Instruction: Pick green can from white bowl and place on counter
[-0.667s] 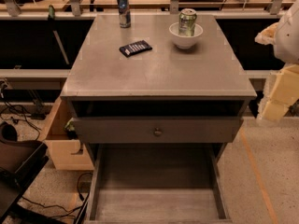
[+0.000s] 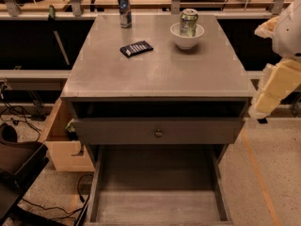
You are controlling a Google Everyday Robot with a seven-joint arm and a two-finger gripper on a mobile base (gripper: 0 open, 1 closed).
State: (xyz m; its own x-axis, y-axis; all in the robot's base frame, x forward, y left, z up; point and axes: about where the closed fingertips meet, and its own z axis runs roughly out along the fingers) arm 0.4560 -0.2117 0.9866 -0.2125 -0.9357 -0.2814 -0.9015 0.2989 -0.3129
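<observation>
The green can (image 2: 189, 22) stands upright in the white bowl (image 2: 186, 41), back right on the worktop (image 2: 155, 74), so you'll likely need to lift it straight up past the rim. 1 blue can (image 2: 124, 10) and 1 dark packet (image 2: 136, 48) lie to its left. The gripper (image 2: 275, 88) hangs beyond the worktop's right edge, well apart from the can; open or closed, you cannot tell.
</observation>
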